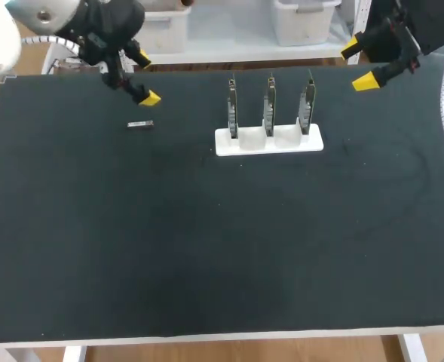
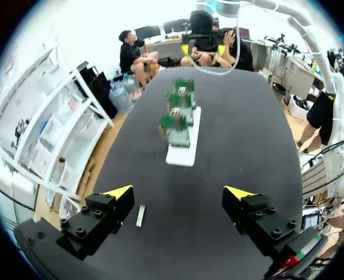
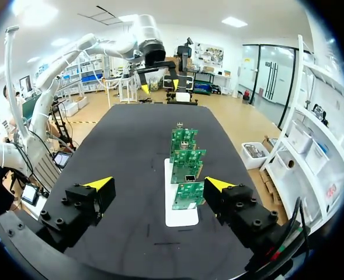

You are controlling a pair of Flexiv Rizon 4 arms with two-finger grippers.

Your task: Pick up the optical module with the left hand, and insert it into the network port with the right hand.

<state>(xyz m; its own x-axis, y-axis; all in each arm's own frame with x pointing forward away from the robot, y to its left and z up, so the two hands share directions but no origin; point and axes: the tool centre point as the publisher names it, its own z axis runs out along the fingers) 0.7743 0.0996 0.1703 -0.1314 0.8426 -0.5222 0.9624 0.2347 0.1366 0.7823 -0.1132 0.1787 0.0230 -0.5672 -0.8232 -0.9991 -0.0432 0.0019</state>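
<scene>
Lying flat on your black desk [image 1: 206, 241], far left: the optical module [image 1: 140, 124], a small grey bar, untouched. Your left end effector [image 1: 146, 78] hangs above it, fingers spread wide and holding nothing, with the module nearer one finger. Mid-desk: one white holder [image 1: 269, 142] carrying three upright circuit boards [image 1: 270, 105] in a row. Far right: your right end effector [image 1: 357, 65], fingers likewise apart and empty, well clear of the holder.

A robotics lab for electronics work: a wide black matte table [image 1: 206, 249] carries a white plastic stand [image 1: 269, 141] of three upright green circuit boards [image 3: 188, 157], between the left robot arm [image 1: 101, 30] and the right robot arm [image 1: 425, 26].
</scene>
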